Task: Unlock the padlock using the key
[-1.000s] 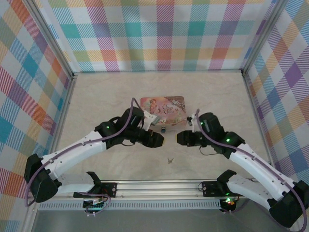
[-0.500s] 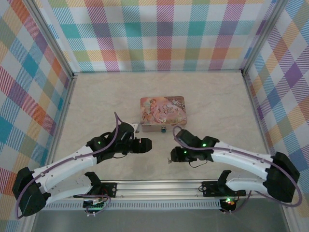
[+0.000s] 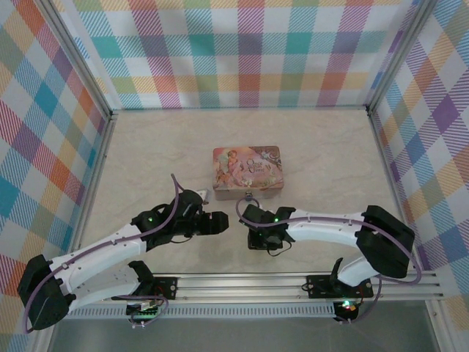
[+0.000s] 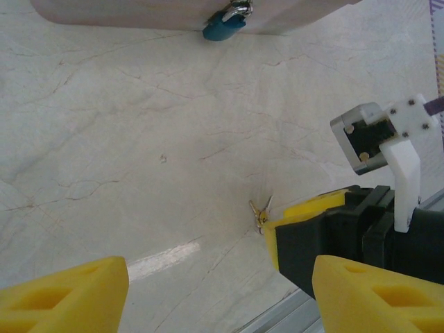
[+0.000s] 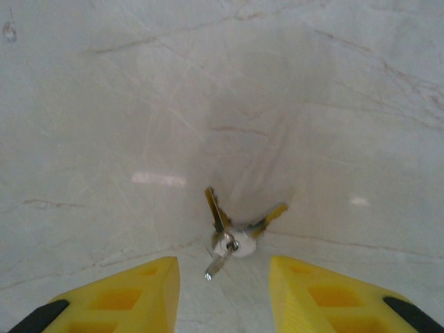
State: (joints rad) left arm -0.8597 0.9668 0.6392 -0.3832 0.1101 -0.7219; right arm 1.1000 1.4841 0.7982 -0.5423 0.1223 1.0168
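1. Little is done yet, I judge: the padlock point(image 4: 225, 26) hangs unopened at the near side of the pink tin point(image 3: 247, 169)
2. The key point(image 5: 225, 239) lies on the table point(image 5: 104, 104) between my right gripper's point(image 5: 222, 277) spread jaws, not pinched
3. My left gripper's point(image 4: 218, 288) jaws are spread and empty

Marbled table point(image 3: 330, 161) bears pink tin point(image 3: 247, 171) and key point(image 5: 231, 243).

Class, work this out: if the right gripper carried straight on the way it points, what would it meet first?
The right gripper would probably meet the key first, lying on the table just ahead of its open fingers.
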